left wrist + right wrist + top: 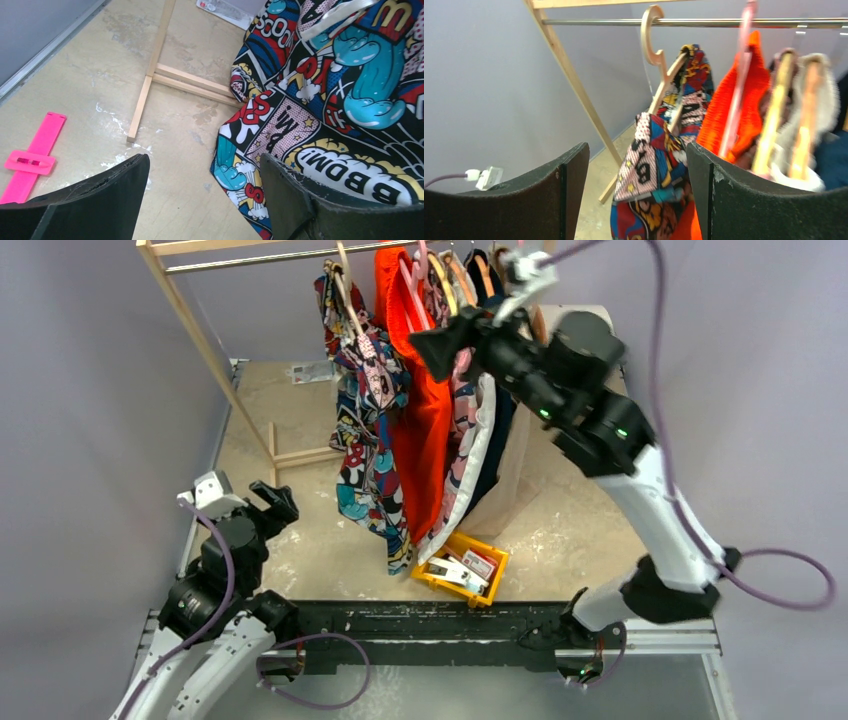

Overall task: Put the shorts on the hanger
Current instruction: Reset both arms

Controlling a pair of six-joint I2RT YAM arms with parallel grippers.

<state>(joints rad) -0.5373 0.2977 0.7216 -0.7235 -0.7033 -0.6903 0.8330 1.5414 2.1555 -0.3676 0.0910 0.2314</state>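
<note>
We saw a wooden clothes rack [215, 360] standing on a pale table [300, 540], its metal rail [724, 22] crowded with garments. The shorts [368, 440], in a busy comic print of black, red, yellow and blue, hung draped over the hanger [659, 55]. This thin cream hanger had its hook over the rail at the left end of the row. Just beside the shorts hung a plain orange garment [420, 410], then several more clothes on pink and wooden hangers.

The right gripper [440, 340] was raised high near the rail. In its own camera we saw its two dark fingers [549, 190] spread wide with nothing clamped between them; the shorts and hanger showed through the gap, a little beyond the tips.

The left gripper [204, 157] sat low over the table, also spread wide and holding nothing. The lower hem of the shorts hung just beside one of its fingers. A pink clip [32, 160] lay on the table to its other side.

We judged that the shorts were already on the hanger and the hanger on the rail, so the step in hand looked like moving the right gripper away after letting go. This move called for drawing the right arm straight back. It had to avoid brushing the hook off the rail or snagging the cloth.
</note>
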